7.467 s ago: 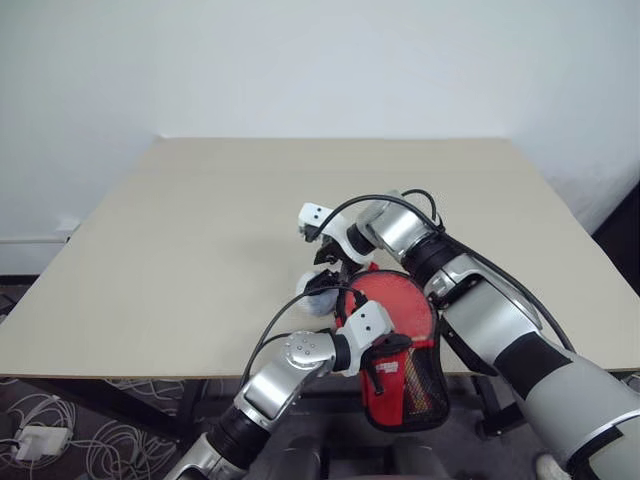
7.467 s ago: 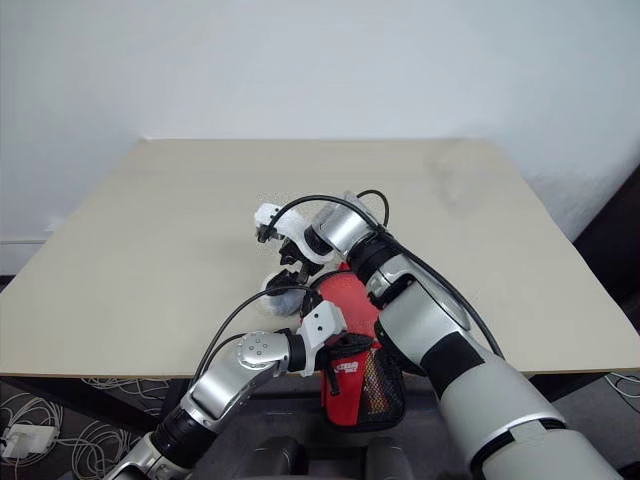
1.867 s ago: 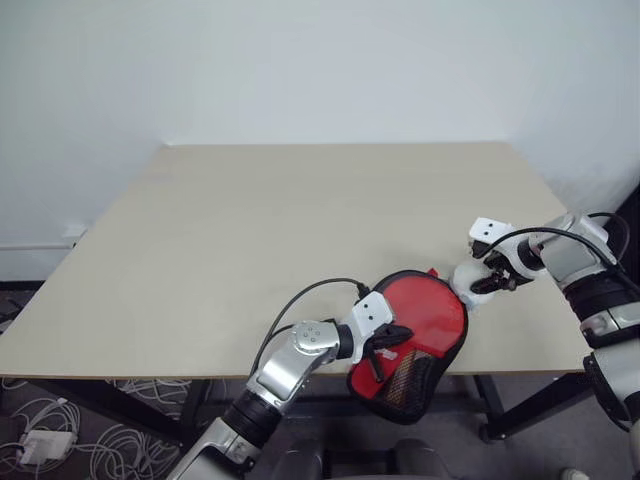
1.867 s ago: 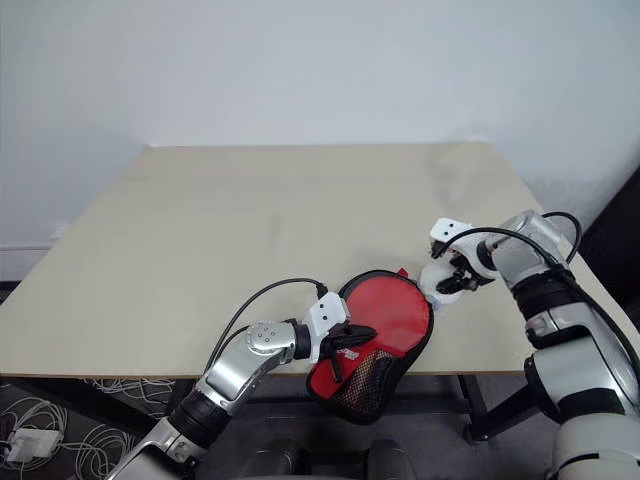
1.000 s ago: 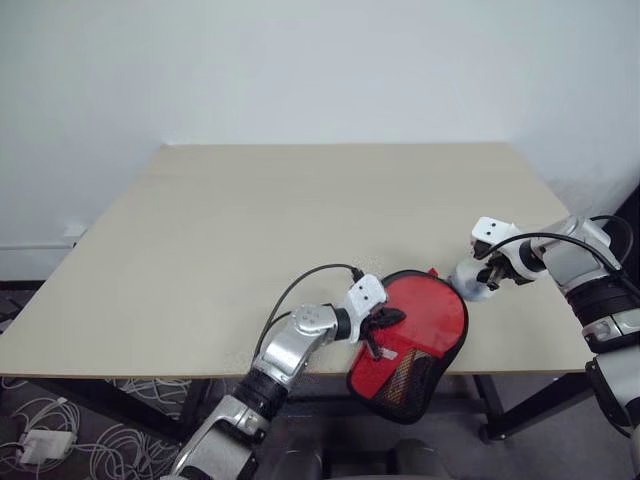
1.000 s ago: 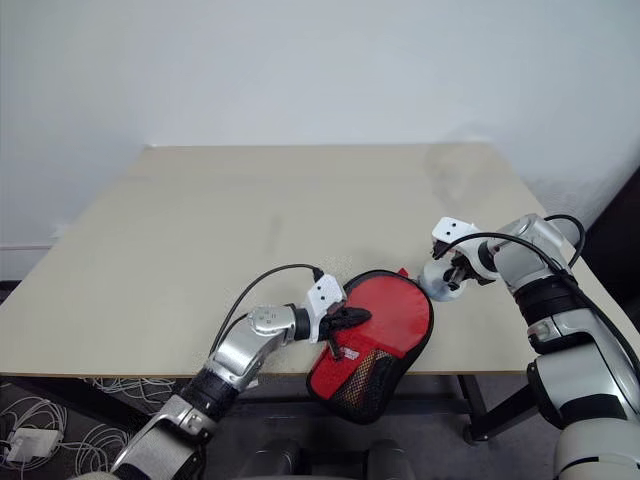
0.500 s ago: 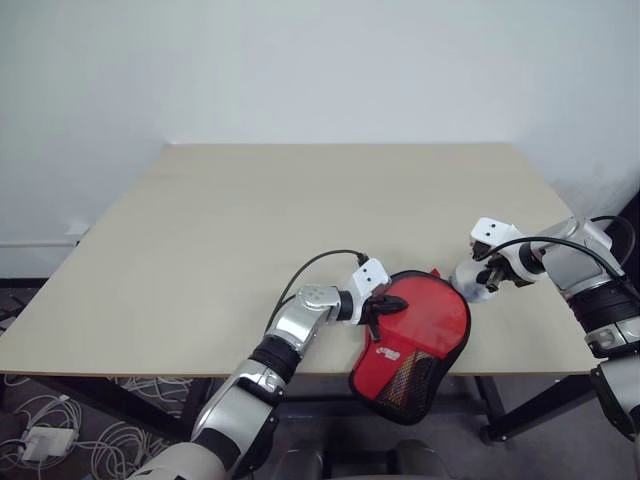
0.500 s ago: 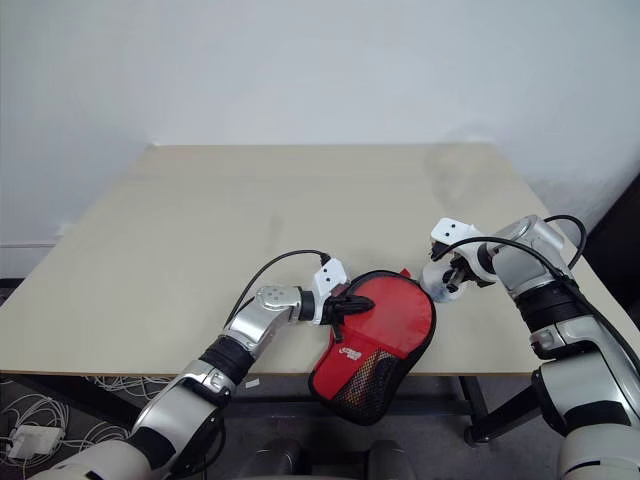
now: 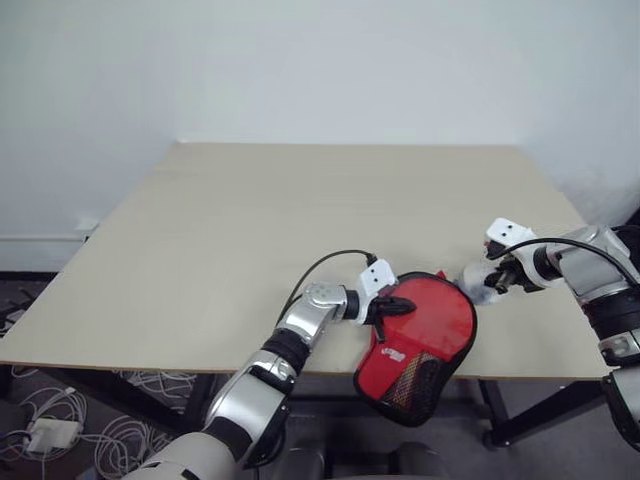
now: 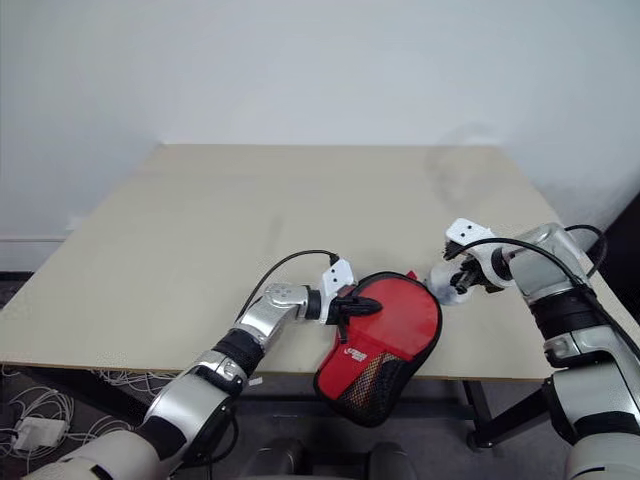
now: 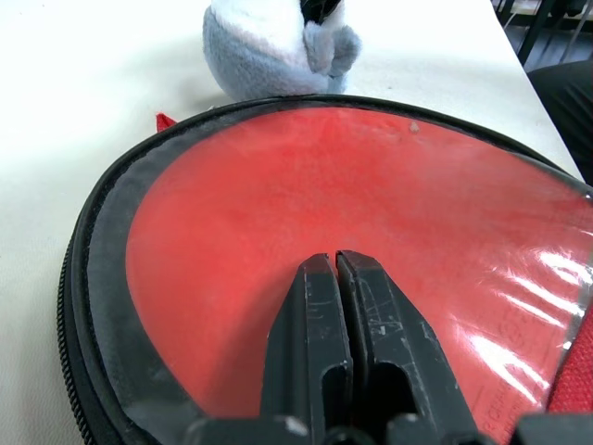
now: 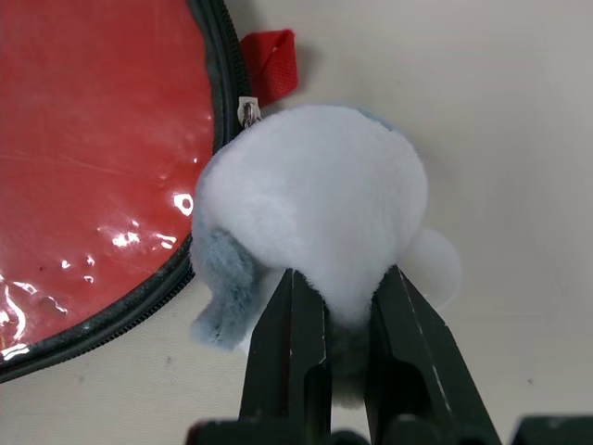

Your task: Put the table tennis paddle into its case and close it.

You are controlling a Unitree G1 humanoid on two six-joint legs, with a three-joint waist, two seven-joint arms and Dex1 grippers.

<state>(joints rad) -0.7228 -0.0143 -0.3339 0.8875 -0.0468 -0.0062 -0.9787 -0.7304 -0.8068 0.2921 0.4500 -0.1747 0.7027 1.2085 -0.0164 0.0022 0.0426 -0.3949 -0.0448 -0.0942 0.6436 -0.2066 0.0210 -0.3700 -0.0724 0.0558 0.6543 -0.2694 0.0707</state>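
Case: red, zipped, on the table at its near edge, mesh end overhanging; paddle inside, seen through the clear panel. Left gripper: fingers together, holding nothing, tips on the panel. Right gripper: clamped on a grey-white plush charm at the zipper pull.

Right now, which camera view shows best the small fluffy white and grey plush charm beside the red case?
The right wrist view: the fluffy white and grey plush charm sits large between the right gripper fingers. The left wrist view shows part of it; both eye views show it small.
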